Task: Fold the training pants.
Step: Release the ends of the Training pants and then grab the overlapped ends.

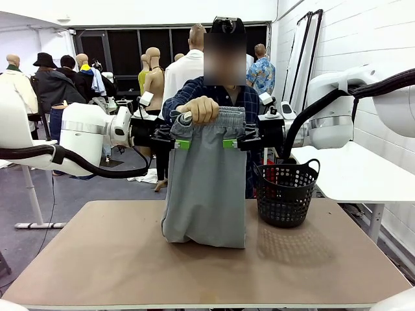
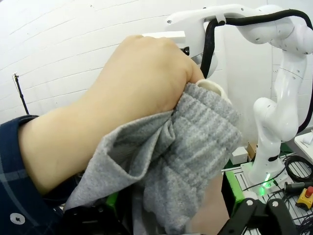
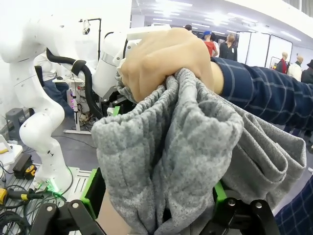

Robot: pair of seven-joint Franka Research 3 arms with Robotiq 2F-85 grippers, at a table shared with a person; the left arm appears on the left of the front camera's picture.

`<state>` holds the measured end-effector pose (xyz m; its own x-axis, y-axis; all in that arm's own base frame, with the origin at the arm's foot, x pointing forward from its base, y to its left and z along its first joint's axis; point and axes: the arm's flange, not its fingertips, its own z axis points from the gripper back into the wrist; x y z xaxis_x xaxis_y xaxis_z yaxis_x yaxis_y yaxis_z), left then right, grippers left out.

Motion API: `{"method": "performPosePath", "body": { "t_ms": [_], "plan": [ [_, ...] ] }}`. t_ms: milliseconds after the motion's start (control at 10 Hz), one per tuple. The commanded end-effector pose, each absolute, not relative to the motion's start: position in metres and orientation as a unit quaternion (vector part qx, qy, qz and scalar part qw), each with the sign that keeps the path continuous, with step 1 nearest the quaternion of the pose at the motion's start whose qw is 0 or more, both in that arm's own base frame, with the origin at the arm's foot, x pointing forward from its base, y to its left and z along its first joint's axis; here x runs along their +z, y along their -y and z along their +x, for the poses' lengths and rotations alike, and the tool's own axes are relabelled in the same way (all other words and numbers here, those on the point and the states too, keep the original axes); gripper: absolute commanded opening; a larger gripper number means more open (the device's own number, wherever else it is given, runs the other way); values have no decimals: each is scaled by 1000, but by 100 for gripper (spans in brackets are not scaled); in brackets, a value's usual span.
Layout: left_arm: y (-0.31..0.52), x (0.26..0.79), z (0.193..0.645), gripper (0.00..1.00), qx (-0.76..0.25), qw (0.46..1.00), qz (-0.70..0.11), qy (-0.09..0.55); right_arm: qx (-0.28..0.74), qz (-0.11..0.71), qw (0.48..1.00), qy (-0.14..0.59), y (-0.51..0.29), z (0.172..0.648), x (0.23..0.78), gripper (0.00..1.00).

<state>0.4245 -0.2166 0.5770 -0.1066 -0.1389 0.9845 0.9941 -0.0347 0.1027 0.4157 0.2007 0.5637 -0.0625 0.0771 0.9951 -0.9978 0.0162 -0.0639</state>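
— Hem of training pants (image 1: 206,194) sits on table (image 1: 97,259), just beside basket (image 1: 285,194), on its robot-left side. Rest hangs upright.
— Grippers?
— Above basket rim level, at the waistband. Left gripper (image 1: 181,143) & right gripper (image 1: 231,143) flank it. Both have jaws wide, cloth between pads, not pinched afaict.
— So who's holding?
— Person's hand (image 1: 201,109), fist on waistband middle. Person stands past basket, far side.
— Risk?
— If hand lets go w/ jaws wide, pants prob. slump in a heap against basket. Closing too soon could nip fingers or catch one layer only.
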Motion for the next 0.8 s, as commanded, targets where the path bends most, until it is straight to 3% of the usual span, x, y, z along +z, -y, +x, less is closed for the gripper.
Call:
{"method": "performPosePath", "body": {
  "t_ms": [0, 700],
  "plan": [
    [212, 578, 424, 100, -557, 506, -435, 494, 539, 449, 508, 500, -199, 419, 570, 100],
    [191, 582, 412, 100, -533, 528, -412, 517, 527, 429, 527, 510, -182, 413, 574, 100]
  ]
}}
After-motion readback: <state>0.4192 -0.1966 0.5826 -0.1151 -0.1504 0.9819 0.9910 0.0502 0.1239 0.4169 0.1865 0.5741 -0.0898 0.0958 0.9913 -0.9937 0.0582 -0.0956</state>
